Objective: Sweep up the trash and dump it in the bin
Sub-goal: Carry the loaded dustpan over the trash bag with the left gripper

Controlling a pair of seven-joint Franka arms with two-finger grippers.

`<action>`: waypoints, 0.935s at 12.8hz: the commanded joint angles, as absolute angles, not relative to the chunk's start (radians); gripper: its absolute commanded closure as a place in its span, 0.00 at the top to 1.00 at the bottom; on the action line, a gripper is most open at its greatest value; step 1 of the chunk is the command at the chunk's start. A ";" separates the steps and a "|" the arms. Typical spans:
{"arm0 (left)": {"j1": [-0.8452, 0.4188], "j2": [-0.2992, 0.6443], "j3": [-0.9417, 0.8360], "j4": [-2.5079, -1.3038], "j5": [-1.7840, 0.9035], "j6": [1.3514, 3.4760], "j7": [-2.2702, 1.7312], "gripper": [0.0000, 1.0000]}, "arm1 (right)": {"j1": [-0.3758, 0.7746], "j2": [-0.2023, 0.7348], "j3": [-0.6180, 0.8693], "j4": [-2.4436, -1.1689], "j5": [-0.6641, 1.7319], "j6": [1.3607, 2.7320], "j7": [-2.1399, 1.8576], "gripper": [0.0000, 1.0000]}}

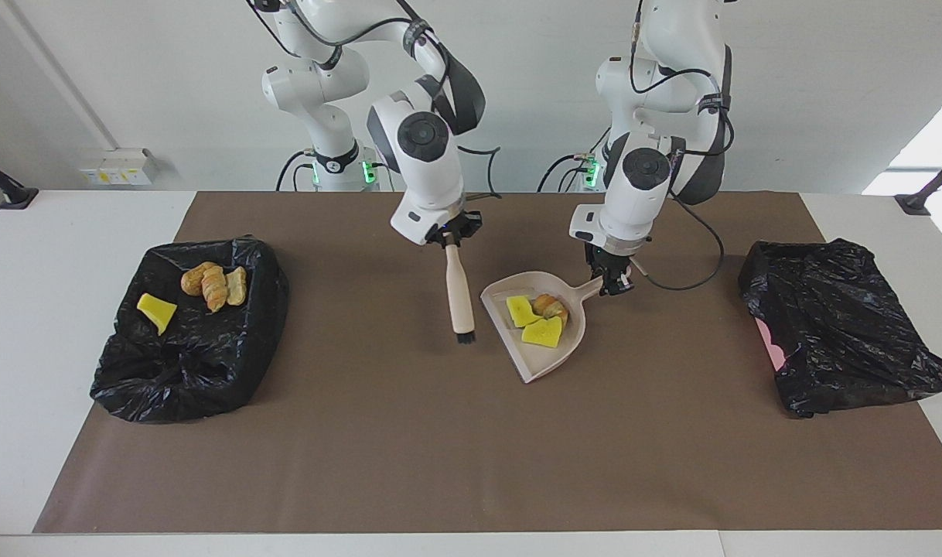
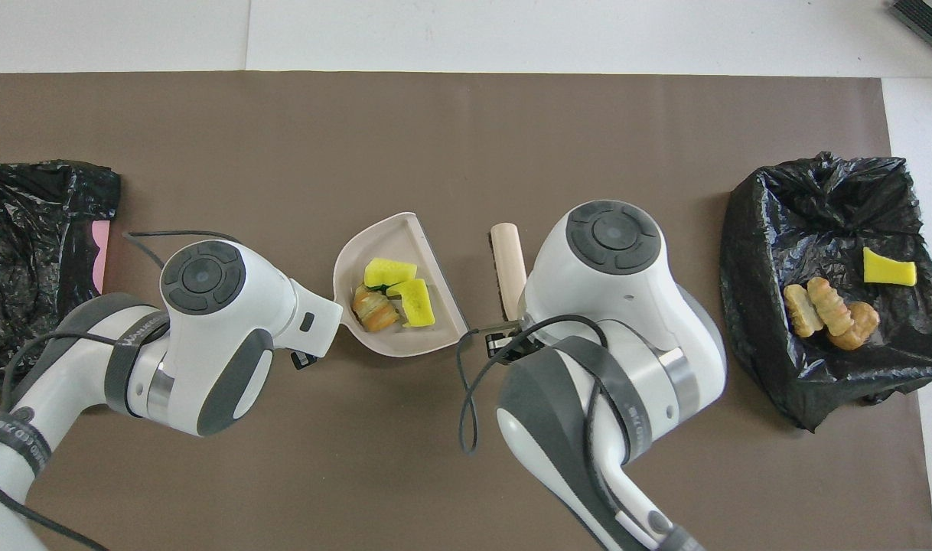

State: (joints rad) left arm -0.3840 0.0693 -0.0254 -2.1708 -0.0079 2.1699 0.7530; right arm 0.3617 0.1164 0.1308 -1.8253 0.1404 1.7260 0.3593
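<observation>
Facing view: the left end effector (image 1: 612,288) pinches the handle of the pink dustpan (image 1: 552,356), which sits on the brown mat with its open mouth toward the right arm's end of the table. In the pan lie three pieces of trash (image 1: 539,317), two yellow wedges and one brown bread-like lump. The right end effector (image 1: 451,240) is clamped on the top of the brush (image 1: 460,298), which is held roughly level just beside the pan's mouth, its bristles well above the mat. Four more pieces already lie in the black-lined bin (image 1: 192,363) at the right arm's end of the table; a second black bag (image 1: 842,333) sits at the left arm's end. Overhead view: the dustpan (image 2: 405,344) shows its load gathered near the handle end, the brush (image 2: 507,264) stands clear of the pan, and the bin (image 2: 818,222) lies well apart from it. As I judge it, sweeping is done and the carry and dump remain. The risk is spillage: the pan's mouth has no lip, so tilting it downward or swinging it fast could slide the light wedges out onto the mat. The brush also hangs between pan and bin, so a direct carry could knock against it.
</observation>
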 commanded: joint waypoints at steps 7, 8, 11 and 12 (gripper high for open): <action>-0.220 -0.083 -0.026 -2.106 -0.037 2.085 0.423 0.00 | 0.556 -0.080 0.150 -2.026 0.095 1.765 0.581 0.00; -0.175 -0.090 -0.026 -2.064 -0.037 2.033 0.422 0.00 | 0.608 -0.062 0.150 -2.043 0.100 1.805 0.648 0.00; -0.028 -0.091 -0.026 -1.956 -0.037 1.928 0.426 0.00 | 0.716 -0.014 0.150 -2.097 0.103 1.948 0.777 0.00; 0.026 -0.091 -0.026 -1.936 -0.037 1.904 0.431 0.00 | 0.735 0.007 0.150 -2.100 0.101 1.968 0.807 0.00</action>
